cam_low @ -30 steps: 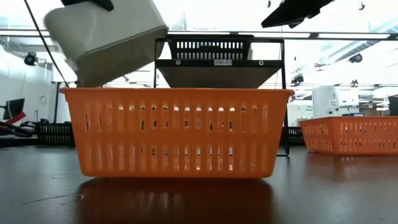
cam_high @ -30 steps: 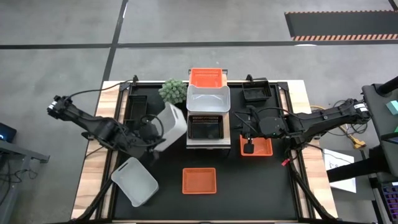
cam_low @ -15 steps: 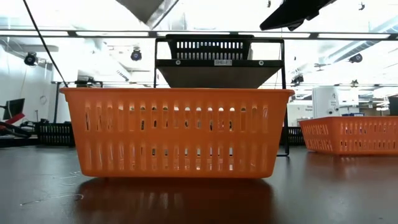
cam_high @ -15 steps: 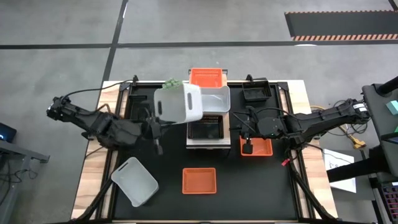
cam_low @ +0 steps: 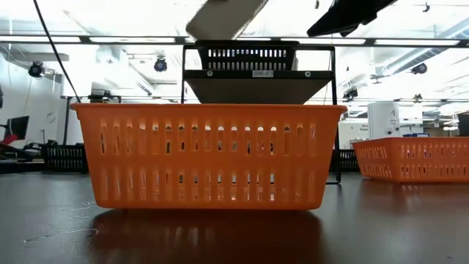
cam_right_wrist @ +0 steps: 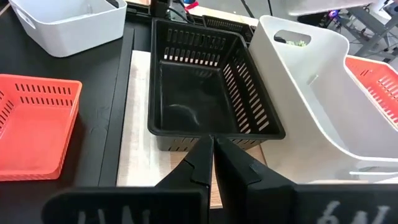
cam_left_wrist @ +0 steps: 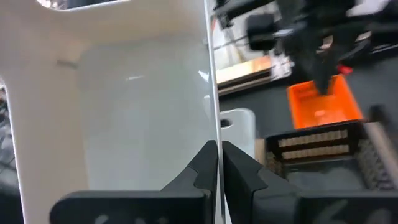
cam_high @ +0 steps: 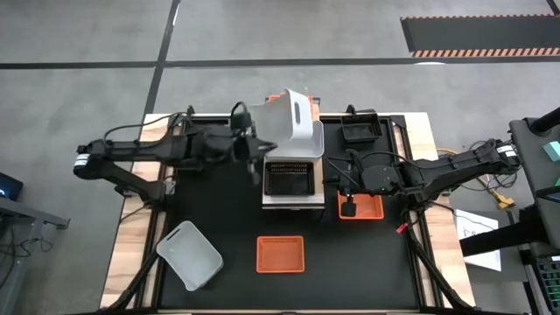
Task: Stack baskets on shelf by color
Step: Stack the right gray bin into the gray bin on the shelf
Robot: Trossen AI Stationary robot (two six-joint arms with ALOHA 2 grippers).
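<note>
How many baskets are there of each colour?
Orange baskets: 3
White baskets: 3
Black baskets: 3
Total: 9

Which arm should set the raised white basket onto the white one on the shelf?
Left. The left gripper is shut on the raised white basket's wall, above the shelf. The right gripper is shut and empty, beside the black basket.
</note>
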